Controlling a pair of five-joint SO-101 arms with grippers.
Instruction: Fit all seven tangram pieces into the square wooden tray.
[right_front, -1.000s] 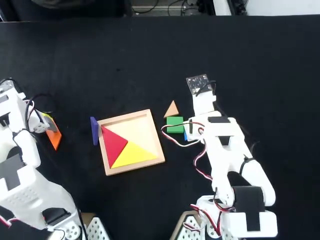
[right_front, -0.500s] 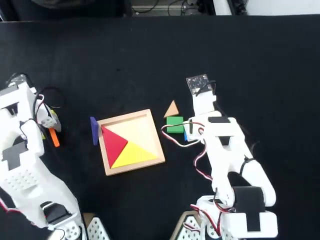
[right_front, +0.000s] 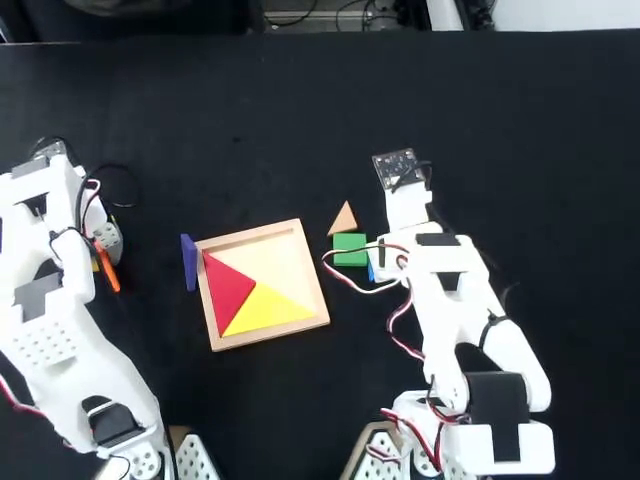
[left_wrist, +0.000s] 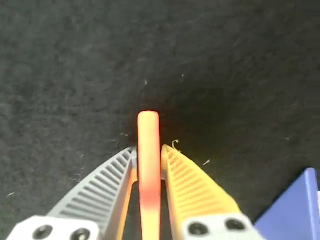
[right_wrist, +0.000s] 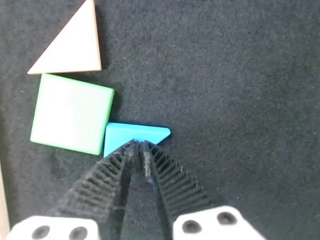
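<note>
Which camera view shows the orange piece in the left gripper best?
The left wrist view: the orange piece is close, edge-on, clamped in the left gripper. In the high view it is a thin sliver beside that arm.

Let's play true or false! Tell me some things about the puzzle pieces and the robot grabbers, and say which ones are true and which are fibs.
1. The left gripper pinches the orange piece. True.
2. The tray holds a red triangle and a yellow triangle. True.
3. The green square lies inside the tray. False: it lies on the table outside the tray, next to the tan triangle.
4. The right gripper is wide open. False: it is shut, with its tips over the light blue triangle.
</note>
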